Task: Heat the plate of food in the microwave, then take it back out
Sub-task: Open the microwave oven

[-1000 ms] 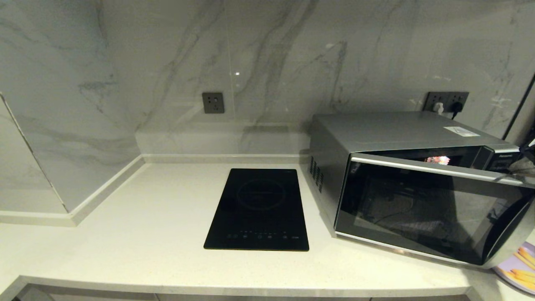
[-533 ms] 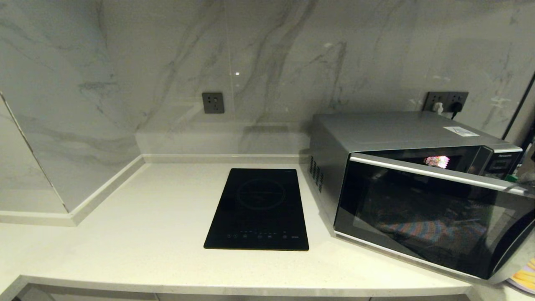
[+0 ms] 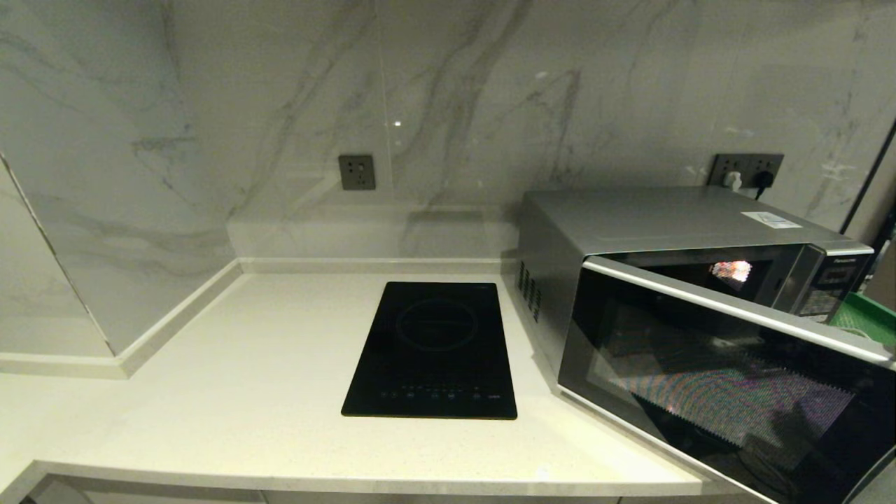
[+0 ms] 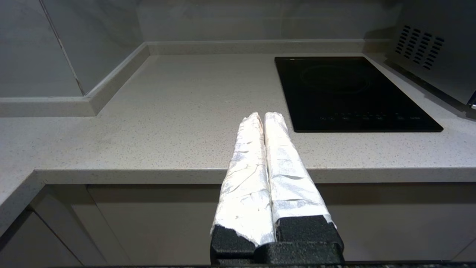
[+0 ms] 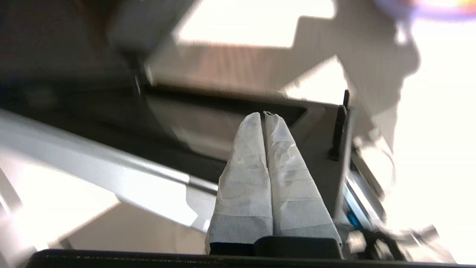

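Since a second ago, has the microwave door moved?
Yes. The microwave door has swung further open, its free edge farther from the microwave body and nearer the counter's front edge.

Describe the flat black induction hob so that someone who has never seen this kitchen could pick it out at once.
Start at the pale speckled stone countertop below the grey-veined marble wall. The flat black glass induction hob is set flush into it, just left of the boxy silver microwave with its dark glass door ajar. Unlike the microwave, it is a thin rectangle, with a faint ring and small touch controls along its near edge.
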Controlling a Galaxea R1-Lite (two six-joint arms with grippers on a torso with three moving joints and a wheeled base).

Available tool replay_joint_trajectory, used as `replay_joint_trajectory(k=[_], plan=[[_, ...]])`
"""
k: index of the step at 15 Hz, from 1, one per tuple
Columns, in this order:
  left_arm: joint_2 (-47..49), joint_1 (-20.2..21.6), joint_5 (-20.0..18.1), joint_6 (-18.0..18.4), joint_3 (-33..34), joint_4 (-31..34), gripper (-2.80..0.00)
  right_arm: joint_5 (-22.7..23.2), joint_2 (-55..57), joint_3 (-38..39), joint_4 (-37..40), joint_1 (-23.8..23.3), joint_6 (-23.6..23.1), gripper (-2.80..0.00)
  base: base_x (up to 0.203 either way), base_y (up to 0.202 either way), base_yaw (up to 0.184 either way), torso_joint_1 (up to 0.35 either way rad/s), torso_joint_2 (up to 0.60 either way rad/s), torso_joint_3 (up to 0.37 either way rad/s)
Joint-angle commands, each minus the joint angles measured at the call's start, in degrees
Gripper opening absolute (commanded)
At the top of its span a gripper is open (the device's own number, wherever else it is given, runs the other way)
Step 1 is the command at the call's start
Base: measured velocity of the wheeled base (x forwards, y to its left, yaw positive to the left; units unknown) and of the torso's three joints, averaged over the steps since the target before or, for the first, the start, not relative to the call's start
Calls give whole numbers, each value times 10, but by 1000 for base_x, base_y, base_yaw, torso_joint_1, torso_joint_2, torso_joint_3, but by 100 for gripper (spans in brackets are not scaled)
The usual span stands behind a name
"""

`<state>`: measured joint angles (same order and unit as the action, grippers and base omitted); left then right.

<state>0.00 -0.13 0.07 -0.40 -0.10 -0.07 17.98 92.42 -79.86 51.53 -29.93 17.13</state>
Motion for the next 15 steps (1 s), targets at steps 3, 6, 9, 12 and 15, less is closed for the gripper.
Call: replay_joint_trajectory(k=[3,6,9,12,15], plan=[[0,0,0,0,0,0,-280,21,-92,34,70,-5,-76,-280,0,0,0,0,0,0],[0,0,0,0,0,0,-280,44,-137,35,122,-5,-126,-280,0,0,0,0,0,0],[0,0,0,0,0,0,-280,75,-181,36,176,-5,-180,-280,0,0,0,0,0,0],[0,0,0,0,0,0,-280,91,-227,36,249,-3,-248,-280,0,0,0,0,0,0],[0,0,0,0,0,0,-280,96,-263,38,307,-2,-331,-280,0,0,0,0,0,0]])
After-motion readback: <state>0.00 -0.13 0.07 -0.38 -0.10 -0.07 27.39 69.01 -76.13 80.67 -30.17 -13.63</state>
